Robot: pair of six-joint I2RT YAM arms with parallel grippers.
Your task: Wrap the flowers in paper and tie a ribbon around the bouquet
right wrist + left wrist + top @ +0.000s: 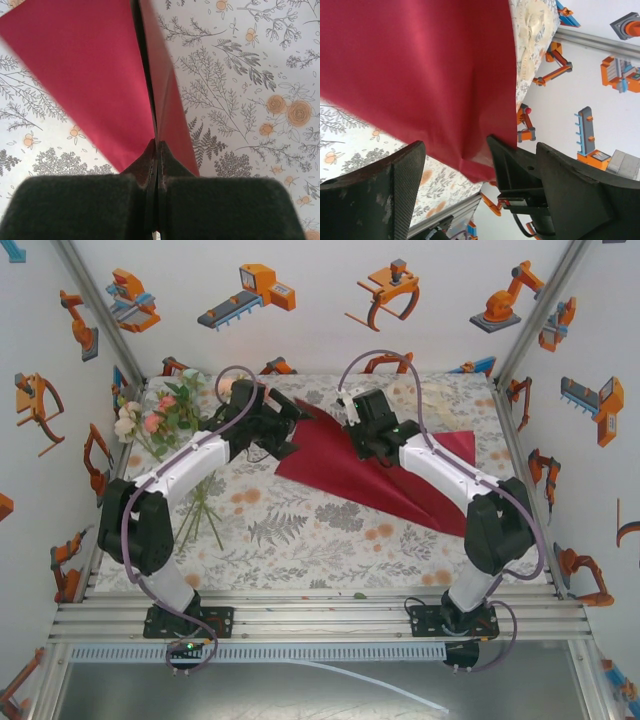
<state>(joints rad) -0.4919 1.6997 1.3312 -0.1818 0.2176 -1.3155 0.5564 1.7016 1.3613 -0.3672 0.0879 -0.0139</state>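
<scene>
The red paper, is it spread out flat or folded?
Folded. The paper is pinched into a raised crease in the shut right end effector, and from above it lies as an overlapping wedge, not a flat rectangle.

Thin matt crimson paper (85, 75), finely grained, without shine; pinched into a sharp crease between the right fingers (75, 210). Dull black padding on those fingers, felt-like and slightly fuzzy. Hard black plastic on the left fingers (380, 200), semi-matt, scuffed and flecked with pale marks on the inner faces. Paper corner between them smooth, with a faint sheen along one soft fold. Beneath both pairs of fingers, a matt printed covering on the desk (240, 100), flat and smooth. Behind the fingers, glossy white plastic arm shells (190, 465) with matt black joints. Further back still, brushed dull-silver metal rails (320, 615).
</scene>
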